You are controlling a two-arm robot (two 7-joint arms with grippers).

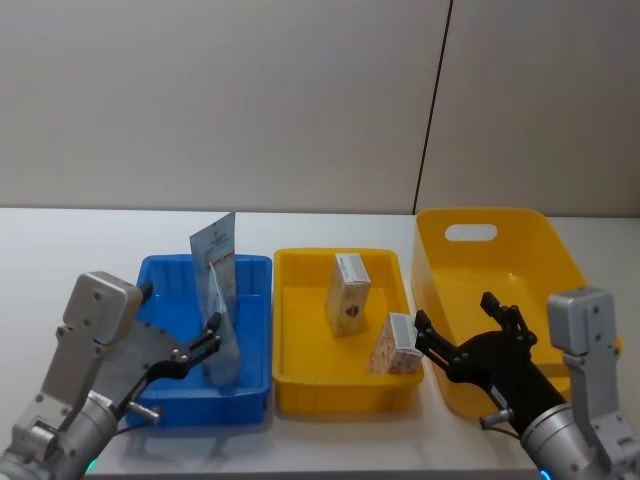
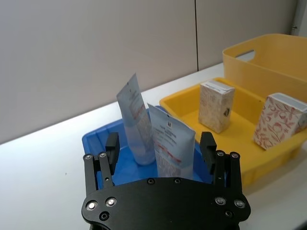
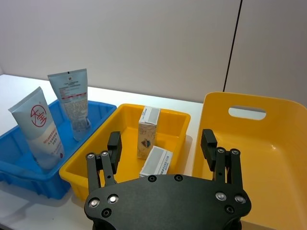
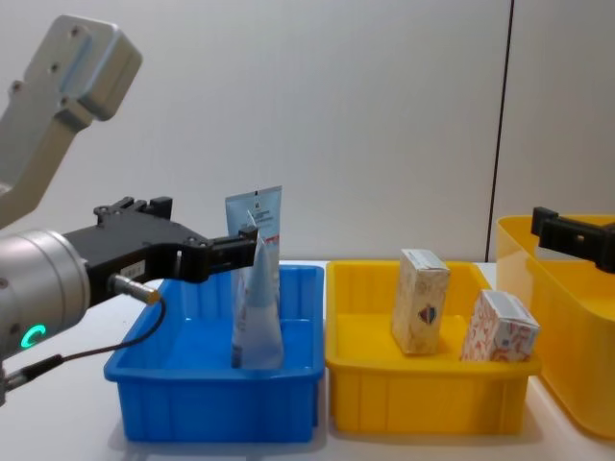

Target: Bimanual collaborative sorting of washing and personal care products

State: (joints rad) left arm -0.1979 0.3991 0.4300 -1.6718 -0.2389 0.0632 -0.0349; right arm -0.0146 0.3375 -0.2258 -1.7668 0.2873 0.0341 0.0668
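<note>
Surface (image 1: pixel 60 245): white, smooth and matte, with three plastic bins side by side on it.
Blue bin (image 1: pixel 258 330): shallow, rectangular, glossy moulded plastic, at my left end of the row. It holds both tubes.
Near tube (image 2: pixel 170 146): white and pale blue soft plastic with red print. It stands on its cap with the flat crimped end up.
Far tube (image 2: pixel 135 122): same make, standing just behind the near tube and leaning a little.
Low yellow bin (image 1: pixel 300 345): same tray shape as the blue bin, in the middle of the row. It holds both boxes.
Beige box (image 1: pixel 349 293): tall cardboard with a dark emblem, upright near the bin's middle.
Patterned box (image 1: pixel 394 345): white cardboard with a red-orange pattern, tilted against the bin's front right corner.
Deep yellow bin (image 1: pixel 540 265): taller, with rounded corners and a slot handle cut in its far wall, on my right.
My left gripper (image 2: pixel 160 143): black. The jaws are spread wide on either side of the near tube, clear of it and gripping nothing.
My right gripper (image 1: pixel 455 312): black. The jaws are wide apart and empty, above where the two yellow bins meet.
</note>
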